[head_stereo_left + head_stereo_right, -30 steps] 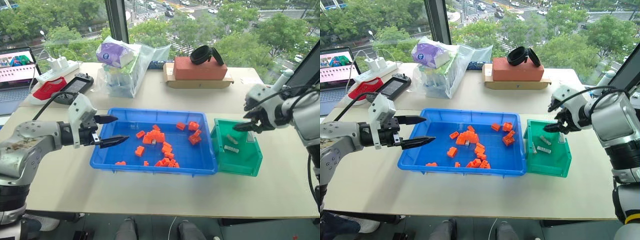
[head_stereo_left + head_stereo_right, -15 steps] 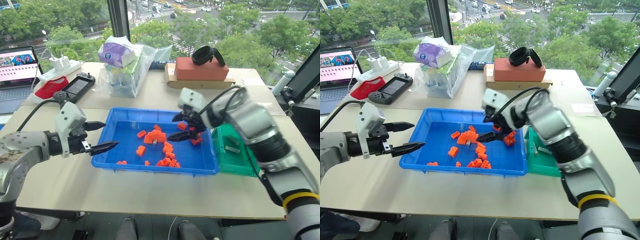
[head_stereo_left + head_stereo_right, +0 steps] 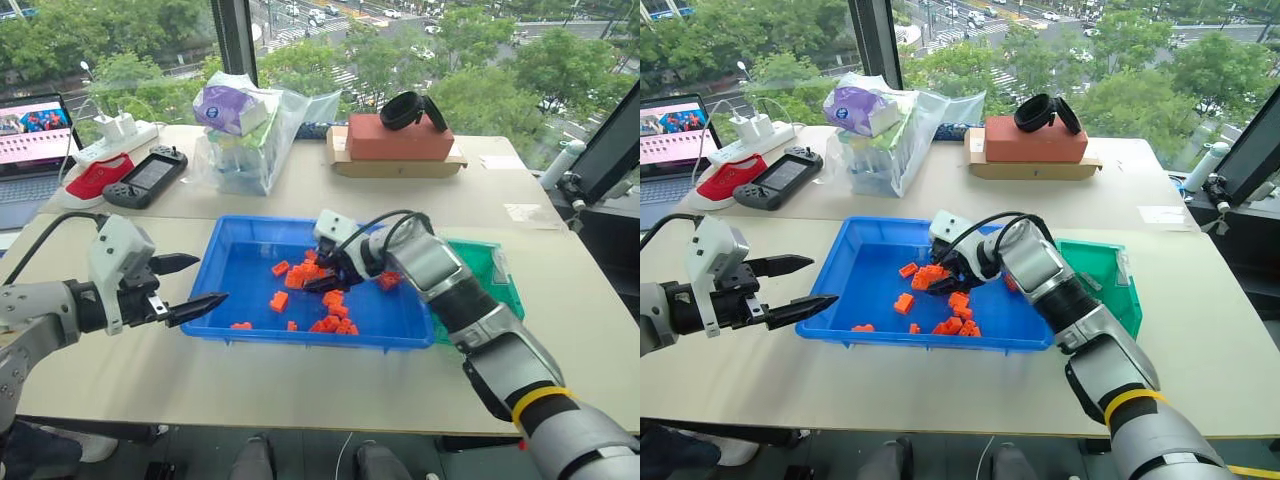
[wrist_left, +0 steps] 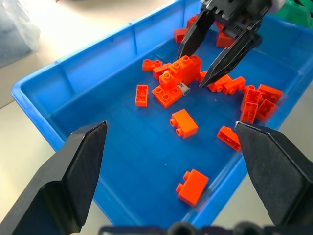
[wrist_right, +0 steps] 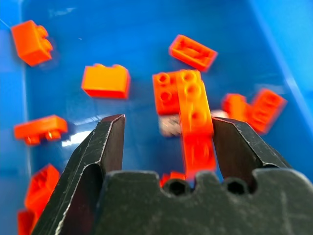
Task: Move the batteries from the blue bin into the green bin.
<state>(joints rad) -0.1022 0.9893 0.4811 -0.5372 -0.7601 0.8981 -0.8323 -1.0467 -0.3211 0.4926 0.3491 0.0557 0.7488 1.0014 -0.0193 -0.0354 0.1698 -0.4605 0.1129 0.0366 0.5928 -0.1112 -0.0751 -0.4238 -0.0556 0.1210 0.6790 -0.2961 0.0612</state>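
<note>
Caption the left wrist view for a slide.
Right gripper, jaws open, reaches into the blue bin over a battery among orange blocks.

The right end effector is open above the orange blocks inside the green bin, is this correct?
Not quite. The right end effector is open above the orange blocks, but inside the blue bin, not the green bin. The left wrist view shows it best.

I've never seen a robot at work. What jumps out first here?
A wide bright-blue plastic tray strewn with orange plastic blocks sits mid-table. The right gripper reaches into it, fingers open over a small grey battery among the blocks. The left gripper hangs open beside the tray's left edge.
</note>
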